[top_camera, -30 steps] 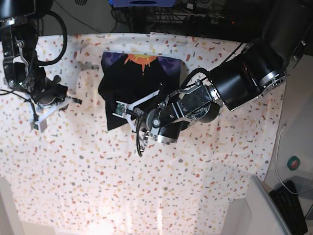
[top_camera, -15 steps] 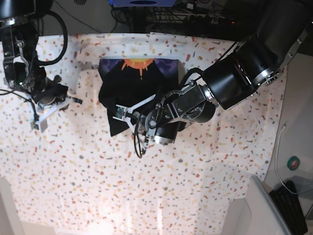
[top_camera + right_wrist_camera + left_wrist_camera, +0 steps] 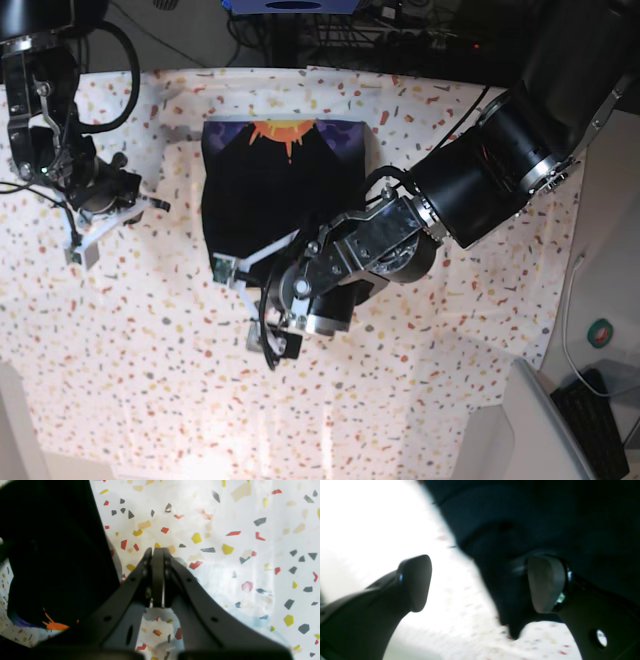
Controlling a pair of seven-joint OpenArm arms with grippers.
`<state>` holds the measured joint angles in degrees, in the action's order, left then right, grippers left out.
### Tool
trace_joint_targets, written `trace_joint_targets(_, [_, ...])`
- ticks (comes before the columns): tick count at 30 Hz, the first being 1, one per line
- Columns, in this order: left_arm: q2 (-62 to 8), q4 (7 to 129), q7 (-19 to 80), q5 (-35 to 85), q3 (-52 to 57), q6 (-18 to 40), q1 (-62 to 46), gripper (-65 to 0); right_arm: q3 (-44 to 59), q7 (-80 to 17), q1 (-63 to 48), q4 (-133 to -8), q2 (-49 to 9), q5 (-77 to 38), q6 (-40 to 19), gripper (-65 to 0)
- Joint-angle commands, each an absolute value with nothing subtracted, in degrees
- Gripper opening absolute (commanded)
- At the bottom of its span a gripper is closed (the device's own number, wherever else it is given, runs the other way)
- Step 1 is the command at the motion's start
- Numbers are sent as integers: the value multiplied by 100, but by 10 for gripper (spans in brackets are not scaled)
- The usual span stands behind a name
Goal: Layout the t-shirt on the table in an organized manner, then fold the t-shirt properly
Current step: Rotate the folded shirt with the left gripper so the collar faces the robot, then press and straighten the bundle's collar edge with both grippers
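T-shirt cloth, black and short-sleeved with a purple and orange-yellow print (image 3: 268, 185), is seen folded into a compact block on the far middle of the white speckled table cloth (image 3: 150, 380), its print edge turned toward the far side.

Nearest in the base view, the left gripper (image 3: 243, 302) is reached low across the table from the right, the thick black forearm angled down toward the shirt's near edge. Its jaws are spread wide: in the left wrist view one pad (image 3: 416, 582) is seen over bare table and the other pad (image 3: 545, 583) is against dark fabric, with a hanging point of the shirt (image 3: 510, 600) between them, apart from the first pad. No grip on the cloth is shown there.

Wide open table is left on the near side and to both sides of the shirt.

Farther left, the right gripper (image 3: 85, 238) is held just above the table, well apart from the shirt. In the right wrist view its fingertips (image 3: 158, 555) are pressed together with nothing between them, and the shirt's edge (image 3: 62, 562) lies to the left.

Beyond the far table edge, dark cables and equipment (image 3: 400, 30) are visible; a blue box (image 3: 290, 5) sits at the top.
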<state>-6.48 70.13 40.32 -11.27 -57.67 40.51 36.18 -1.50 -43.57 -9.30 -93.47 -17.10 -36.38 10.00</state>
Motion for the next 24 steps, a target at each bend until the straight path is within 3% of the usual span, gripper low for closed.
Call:
trace_joint_targets(1, [-611,7327,4136,-1138,-5464,4000,3802,-79,-127,-4286,-892,-9429,-1780,-3662,963,-650])
trace_joint_targets(8, [-1200,9270,4954,-1130,-4505,4000,3134,-81,-127,-4268,-1015,-9499,-1771,-3662,963,-650])
trace_joint_targets(10, [-1305,9710,5121,-1130,-4057,4000,2527,-117,-136,-4259,-1059,-9613,-1771,-3662,963,-650])
trace_joint_targets(12, [-1323,10193,5165,-1130,-3468,4000,1789,-278,-136,-4251,-1174,-9719,-1771,-3662,963,-650])
trace_joint_targets(15, [-1253,10809,5112,-1138,-2501,4000,462,-650,-145,-4251,-1288,-9921,-1771,-3662,892,-650])
trace_joint_targets(20, [-989,10888,4321,-1138,-1367,4000,-998,-650,-145,-4251,-1376,-10018,-1754,-3662,453,-650])
trace_joint_targets(24, [-989,10615,3758,-1138,-1165,4000,-1455,-650,-752,-4242,-1305,-10018,-1789,-3653,286,-650])
